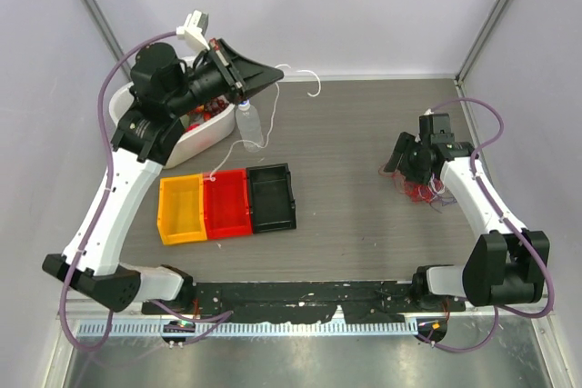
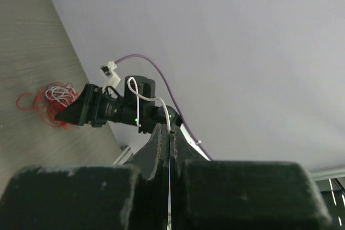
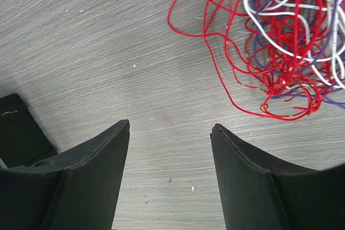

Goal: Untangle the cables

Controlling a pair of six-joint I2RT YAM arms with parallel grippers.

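Left gripper [image 1: 273,73] is pinching one white cable [image 2: 170,124] aloft, upper left of top view; right gripper [image 3: 170,127] is gaping wide beside the red-white-purple tangle [image 3: 291,41]; most untangling is seemingly pending.

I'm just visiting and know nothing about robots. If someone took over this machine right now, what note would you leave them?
Left pincer: shut on one white cable, raised at the far left of the table.
Right pincer: open, empty, low beside the tangle of red, white and purple cables on the right.
Done: that white cable looks clear of the tangle.
Left: everything in the tangle needs separating.
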